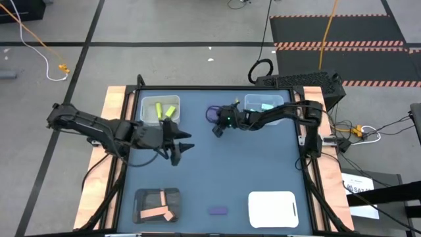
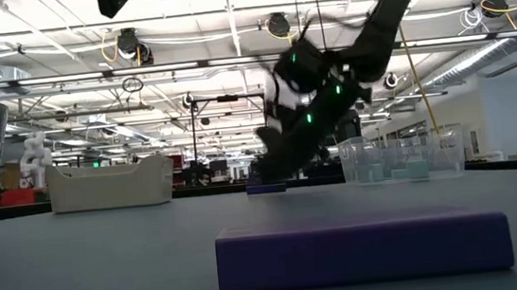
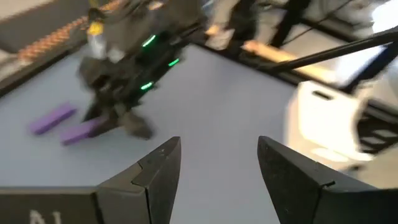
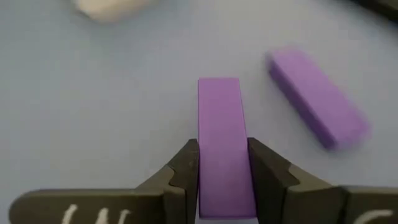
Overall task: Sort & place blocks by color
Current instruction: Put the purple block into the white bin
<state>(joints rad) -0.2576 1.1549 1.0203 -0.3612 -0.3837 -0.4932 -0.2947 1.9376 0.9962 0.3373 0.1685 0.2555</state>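
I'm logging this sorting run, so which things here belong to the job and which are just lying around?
Job: right pincer closed on a purple bar; second purple bar; purple block; yellow-green blocks; salmon blocks; trays.
Lying about: orange cable; floor mats.

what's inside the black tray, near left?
Black tray: salmon-orange blocks, flat bars overlapping one another. Whatever lies beneath them is covered; exact count unclear.

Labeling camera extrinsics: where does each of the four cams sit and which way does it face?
High: overhead, straight down on the table; both arms show.
Low: table height, level across; purple block close, right pincer beyond.
Left wrist: past the open left pincer toward the right arm.
Right wrist: right pincer closing on a purple bar.
Shared: both wrist views show that bar and a second purple bar.
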